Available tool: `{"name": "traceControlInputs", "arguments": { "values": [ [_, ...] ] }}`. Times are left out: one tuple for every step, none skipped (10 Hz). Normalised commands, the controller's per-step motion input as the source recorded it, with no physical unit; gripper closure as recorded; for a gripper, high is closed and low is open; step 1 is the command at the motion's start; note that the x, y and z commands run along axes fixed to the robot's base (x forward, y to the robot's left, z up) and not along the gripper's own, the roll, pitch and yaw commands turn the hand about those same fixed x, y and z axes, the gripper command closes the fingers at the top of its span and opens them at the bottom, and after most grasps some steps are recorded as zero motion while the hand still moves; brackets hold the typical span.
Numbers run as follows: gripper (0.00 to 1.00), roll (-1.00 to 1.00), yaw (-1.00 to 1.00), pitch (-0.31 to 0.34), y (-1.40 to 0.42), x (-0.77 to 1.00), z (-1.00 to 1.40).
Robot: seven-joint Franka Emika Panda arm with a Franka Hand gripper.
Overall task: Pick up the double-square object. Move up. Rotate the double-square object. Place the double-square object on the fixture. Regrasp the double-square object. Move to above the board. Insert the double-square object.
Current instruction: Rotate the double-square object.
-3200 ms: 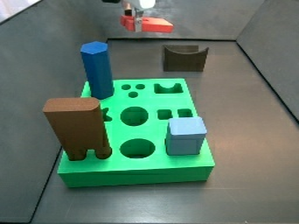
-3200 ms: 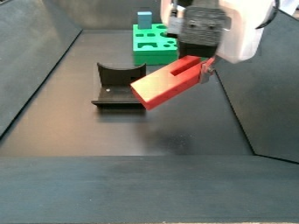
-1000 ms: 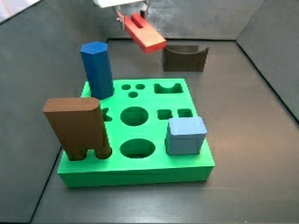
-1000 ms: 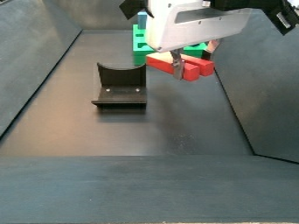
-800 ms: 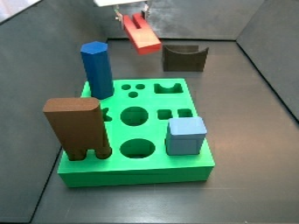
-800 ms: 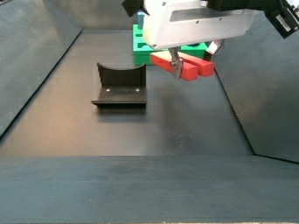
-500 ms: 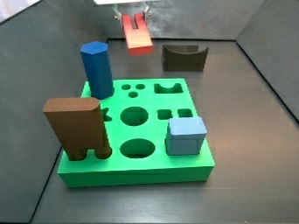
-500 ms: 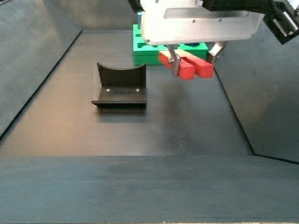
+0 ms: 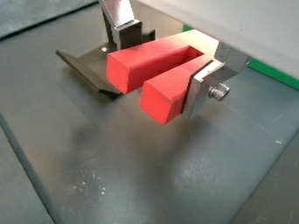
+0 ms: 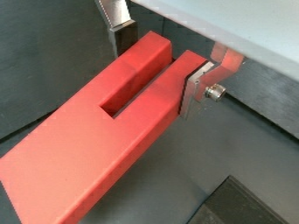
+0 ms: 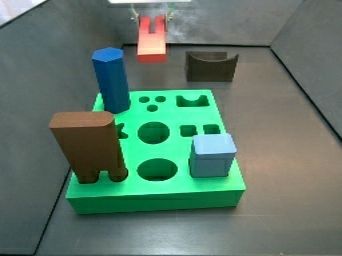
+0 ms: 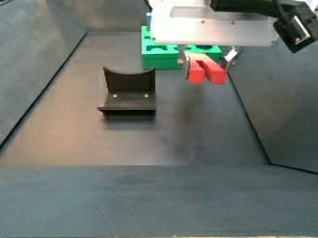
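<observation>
From my remote seat I see the gripper [image 9: 167, 59] raised above the dark floor, its flat silver fingers [image 9: 212, 82] clamped on the double-square object [image 9: 162, 74], a long red block with a groove running down its length. In both wrist views the block lies level between the fingers, one plate pressed against each long side, and it sticks out well beyond them [image 10: 100, 149].

In a side view the double-square object [image 11: 152, 39] hangs in the air at the far end of the enclosure, under the gripper [image 11: 155, 18], clear of everything below. In the opposite side view the red block [image 12: 205, 69] points its end face roughly toward the camera, below the white body of the gripper [image 12: 206, 59].

The fixture [image 11: 210, 66], a small dark brown block with a curved notch in its top, sits on the floor just beside the hanging block and apart from it. Its notch is empty in both side views [image 12: 126, 89].

The board [image 11: 198, 192], a bright green slab with cut-out holes, lies nearer the camera in that side view. On it stand a blue prism [image 11: 111, 80] at a far corner, a tall brown block with legs [image 11: 88, 147] at a near corner, and a light-blue cube [image 11: 213, 155] near the opposite near corner
</observation>
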Motion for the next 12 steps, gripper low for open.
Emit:
{"name": "traceControlInputs", "arguments": {
  "values": [
    [1.0, 0.0, 0.02, -0.004, 0.0, 0.0, -1.0],
    [1.0, -0.01, 0.03, -0.025, 0.0, 0.02, -1.0],
    [1.0, -0.03, 0.02, -0.03, 0.0, 0.02, -1.0],
    [1.0, -0.05, 0.02, -0.035, 0.0, 0.03, -1.0],
    [1.0, -0.06, 0.01, -0.035, 0.0, 0.04, -1.0],
    [1.0, -0.09, 0.01, -0.036, 0.01, 0.05, -0.87],
    [1.0, -0.1, 0.01, -0.04, 0.01, 0.05, -0.79],
    [1.0, -0.12, 0.01, -0.047, 0.01, 0.05, -0.63],
    [1.0, -0.13, 0.01, -0.05, 0.01, 0.04, -0.56],
    [1.0, -0.14, 0.01, -0.065, 0.01, 0.04, -0.41],
    [1.0, -0.14, 0.01, -0.069, 0.01, 0.03, -0.36],
    [1.0, -0.15, 0.01, -0.077, 0.01, 0.04, -0.26]
  ]
}}
